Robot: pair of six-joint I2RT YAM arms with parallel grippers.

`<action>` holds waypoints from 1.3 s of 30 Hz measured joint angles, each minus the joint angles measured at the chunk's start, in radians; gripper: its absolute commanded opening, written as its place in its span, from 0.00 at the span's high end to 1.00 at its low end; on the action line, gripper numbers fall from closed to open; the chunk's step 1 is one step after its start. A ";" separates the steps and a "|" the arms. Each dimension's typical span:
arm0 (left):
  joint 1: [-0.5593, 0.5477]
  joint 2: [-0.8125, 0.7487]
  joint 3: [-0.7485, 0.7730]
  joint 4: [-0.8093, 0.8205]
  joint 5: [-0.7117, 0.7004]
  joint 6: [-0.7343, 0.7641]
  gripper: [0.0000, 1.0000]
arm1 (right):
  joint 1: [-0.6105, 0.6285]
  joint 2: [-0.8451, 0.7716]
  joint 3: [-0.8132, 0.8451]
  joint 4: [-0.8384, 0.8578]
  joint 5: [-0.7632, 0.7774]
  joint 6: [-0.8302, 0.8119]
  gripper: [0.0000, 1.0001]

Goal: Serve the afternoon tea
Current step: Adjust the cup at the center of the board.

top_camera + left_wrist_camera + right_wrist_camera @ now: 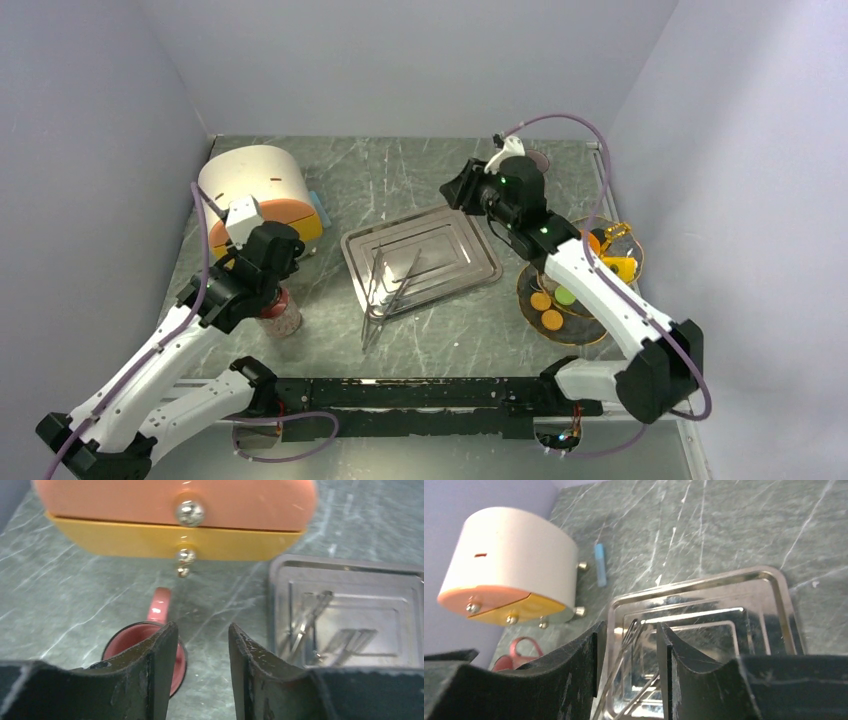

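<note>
Left end effector [202, 627], right end effector [630, 627] — parted (gaps visible); two mugs [159, 607], three treats [551, 319].

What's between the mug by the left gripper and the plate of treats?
In the top view, the steel tray lies between mug and plate, metal tongs partly in it.

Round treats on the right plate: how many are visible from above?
3: an orange treat beside the green treat, a second orange treat just nearer. The right arm covers part of the plate; others may be hidden.
</note>
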 measured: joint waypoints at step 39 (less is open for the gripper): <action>0.063 -0.050 -0.037 -0.290 -0.311 -0.607 0.95 | 0.100 -0.240 -0.184 -0.002 -0.121 0.133 0.57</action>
